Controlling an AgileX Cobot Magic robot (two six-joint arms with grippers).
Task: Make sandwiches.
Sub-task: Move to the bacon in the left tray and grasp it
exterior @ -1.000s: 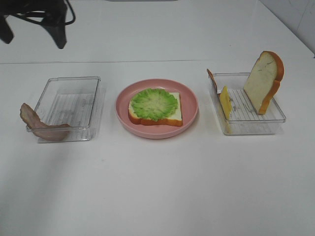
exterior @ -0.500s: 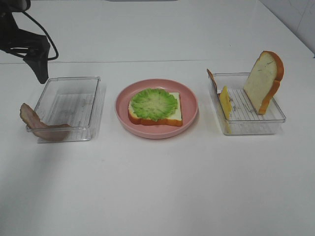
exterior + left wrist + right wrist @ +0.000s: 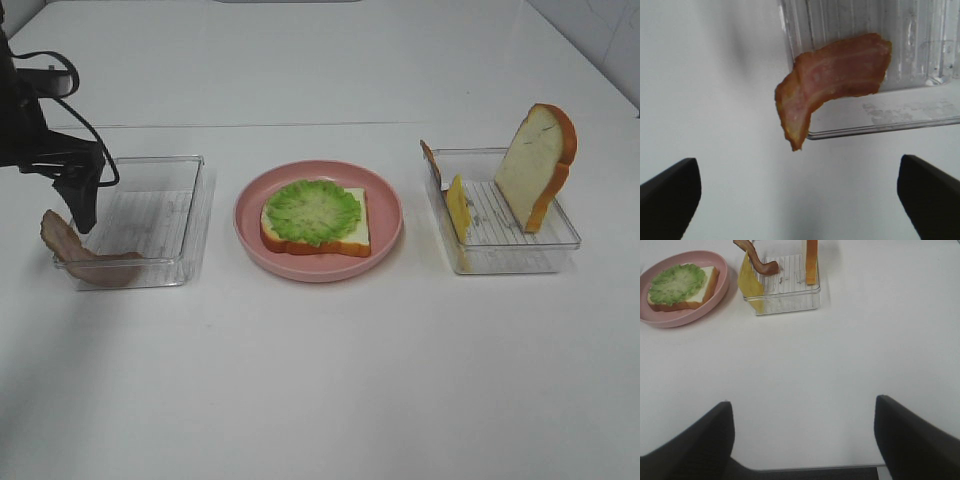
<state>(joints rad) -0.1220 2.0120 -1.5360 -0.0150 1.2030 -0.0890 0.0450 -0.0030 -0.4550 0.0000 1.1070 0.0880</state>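
Observation:
On the pink plate point(image 3: 385, 200) lies a bread slice point(image 3: 352, 240) topped with green lettuce point(image 3: 312, 210); they also show in the right wrist view point(image 3: 677, 282). A brown bacon strip point(image 3: 72, 256) hangs over the left tray's point(image 3: 150, 160) near-left corner. My left gripper point(image 3: 83, 208) hovers just above that strip, jaws open and empty. In the left wrist view the strip point(image 3: 830, 82) lies ahead of the open gripper point(image 3: 800, 200). My right gripper point(image 3: 802, 440) is open and empty over bare table, well short of the right tray point(image 3: 785, 300).
The right tray point(image 3: 560, 240) holds an upright bread slice point(image 3: 538, 165), a yellow cheese slice point(image 3: 458, 208) and a bacon strip point(image 3: 430, 160) leaning on its left wall. The white table goes on past a line behind the trays.
My left arm has come down from the far left corner to just above the bacon at the left tray. Nothing else has moved.

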